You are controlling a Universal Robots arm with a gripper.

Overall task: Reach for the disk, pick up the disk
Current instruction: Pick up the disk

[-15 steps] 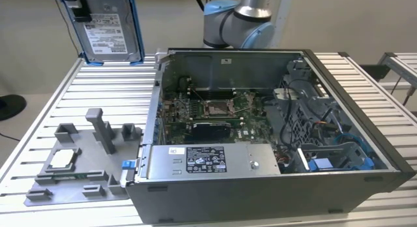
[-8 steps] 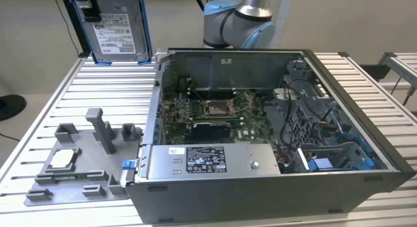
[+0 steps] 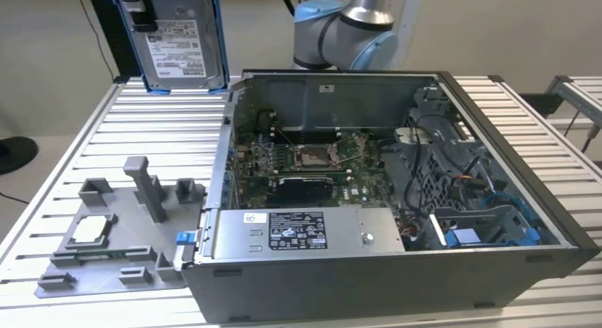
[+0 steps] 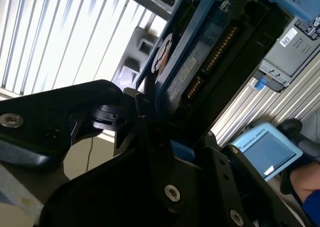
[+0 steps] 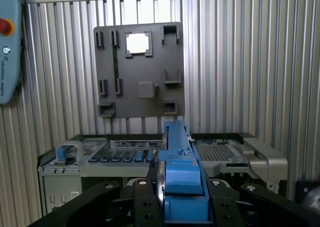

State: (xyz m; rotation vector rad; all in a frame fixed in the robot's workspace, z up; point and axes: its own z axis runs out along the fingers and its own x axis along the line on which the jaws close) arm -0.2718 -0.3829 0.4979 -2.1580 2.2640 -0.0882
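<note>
Claw (image 3: 137,14) clamped on the disk (image 3: 179,46) | disk upright, held well above the table (image 3: 94,130) | arm raised

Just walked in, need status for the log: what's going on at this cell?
The arm's pincer is shut on the disk, gripping its blue frame. The disk hangs upright, clear of the slatted table, on the exterior view's left. The open computer case and a gray fixture plate sit on the table.
</note>
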